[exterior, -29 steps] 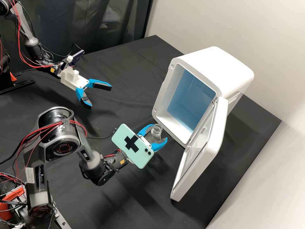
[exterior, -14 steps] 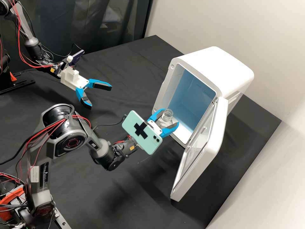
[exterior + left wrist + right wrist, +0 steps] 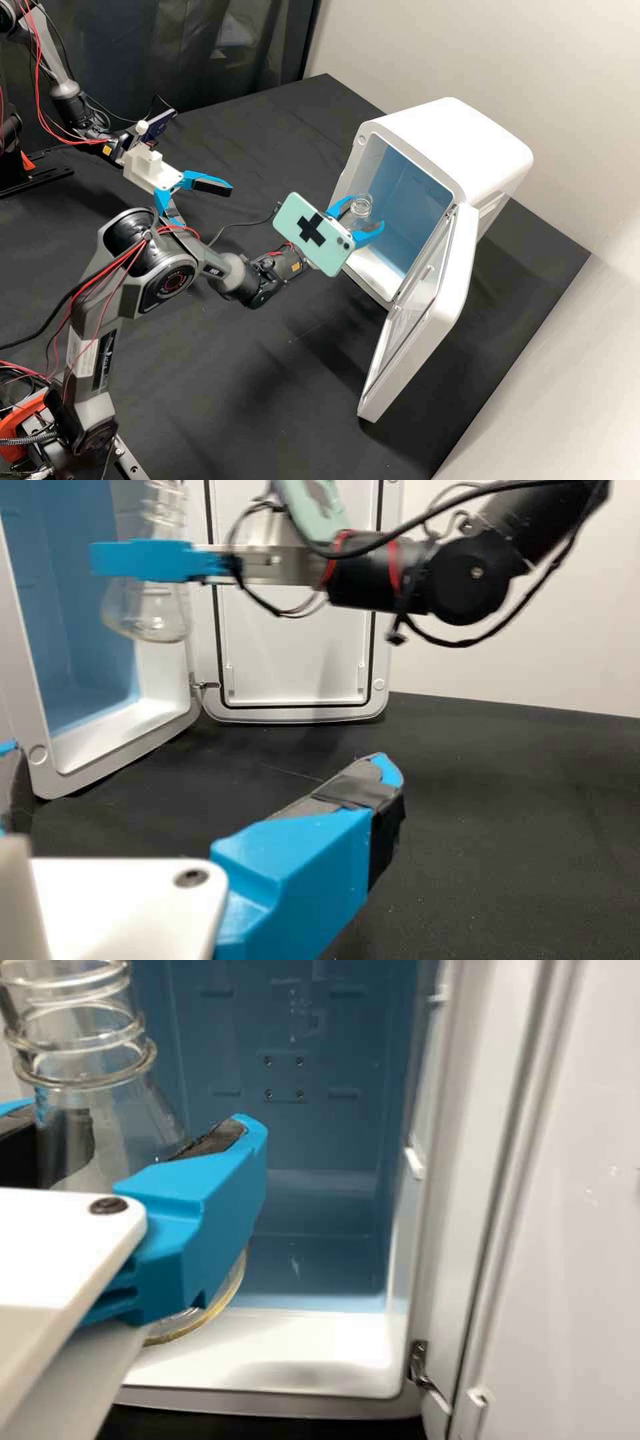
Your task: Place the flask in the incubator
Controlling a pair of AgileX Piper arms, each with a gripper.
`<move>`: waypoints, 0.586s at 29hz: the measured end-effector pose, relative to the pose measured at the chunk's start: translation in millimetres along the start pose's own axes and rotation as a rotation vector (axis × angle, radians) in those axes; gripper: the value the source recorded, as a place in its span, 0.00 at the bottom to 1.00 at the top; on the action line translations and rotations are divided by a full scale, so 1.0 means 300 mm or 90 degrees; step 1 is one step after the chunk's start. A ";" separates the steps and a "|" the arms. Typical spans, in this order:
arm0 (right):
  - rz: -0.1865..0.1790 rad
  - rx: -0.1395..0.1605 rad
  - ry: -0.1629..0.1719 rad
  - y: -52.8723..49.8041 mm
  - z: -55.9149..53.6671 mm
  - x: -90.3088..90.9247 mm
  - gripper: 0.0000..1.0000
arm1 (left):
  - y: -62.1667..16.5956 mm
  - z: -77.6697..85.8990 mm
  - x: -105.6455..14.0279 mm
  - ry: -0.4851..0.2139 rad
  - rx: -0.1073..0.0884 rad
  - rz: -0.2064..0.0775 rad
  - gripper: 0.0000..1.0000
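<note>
We are lifting the flask (image 3: 361, 202) with our right gripper (image 3: 357, 219), which is closed tightly around the glass body. It has risen from near the worktop (image 3: 280, 133) into the open mouth of the incubator (image 3: 460, 143), so going further in and the lowering remain, we think. Our left gripper (image 3: 197, 200) is waiting spread wide and empty toward the worktop's left edge. A dark curtain (image 3: 200, 47) is hanging behind.

The black bench (image 3: 280, 127) has a dark, slightly wrinkled cloth on it. A plain pale wall (image 3: 467, 47) stands at 1 o'clock. A dark curtain (image 3: 200, 47) hangs at 11 o'clock. At 4 o'clock a pale surface (image 3: 573, 400) lies beyond the bench edge.
</note>
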 end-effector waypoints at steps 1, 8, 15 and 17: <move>-0.008 -0.008 -0.008 -0.015 -0.008 0.021 0.00 | 0.001 0.001 0.002 0.000 0.000 0.000 1.00; -0.031 -0.049 -0.043 -0.058 -0.007 0.118 0.00 | -0.002 0.017 0.011 -0.011 0.003 -0.006 1.00; -0.034 -0.051 -0.094 -0.076 0.023 0.192 0.00 | 0.001 0.026 0.021 -0.018 0.006 -0.007 1.00; -0.034 -0.049 -0.102 -0.081 0.031 0.205 0.00 | 0.004 0.026 0.023 -0.018 0.008 -0.005 1.00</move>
